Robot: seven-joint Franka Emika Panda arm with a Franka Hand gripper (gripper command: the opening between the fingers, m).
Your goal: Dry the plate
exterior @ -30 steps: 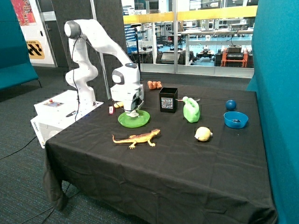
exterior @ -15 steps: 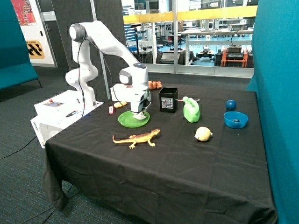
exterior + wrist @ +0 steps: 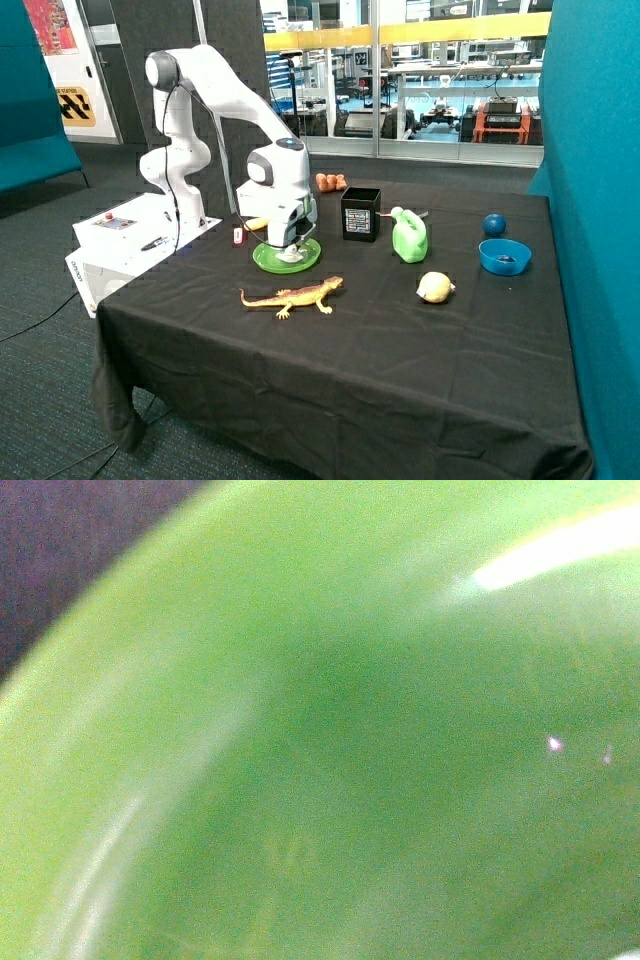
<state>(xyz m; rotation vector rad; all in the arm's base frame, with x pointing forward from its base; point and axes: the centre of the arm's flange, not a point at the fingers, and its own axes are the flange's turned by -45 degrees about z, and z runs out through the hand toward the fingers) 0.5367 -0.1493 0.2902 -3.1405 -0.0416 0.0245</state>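
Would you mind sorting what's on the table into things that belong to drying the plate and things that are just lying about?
Belongs to the job:
- green plate
- gripper, down over the plate
- whitish object on the plate under it, perhaps a cloth

Just lying about:
- toy lizard
- black box
- green jug
- lemon
- blue bowl
- blue ball

Bright-green round plate flat on black cloth, shallow rim.
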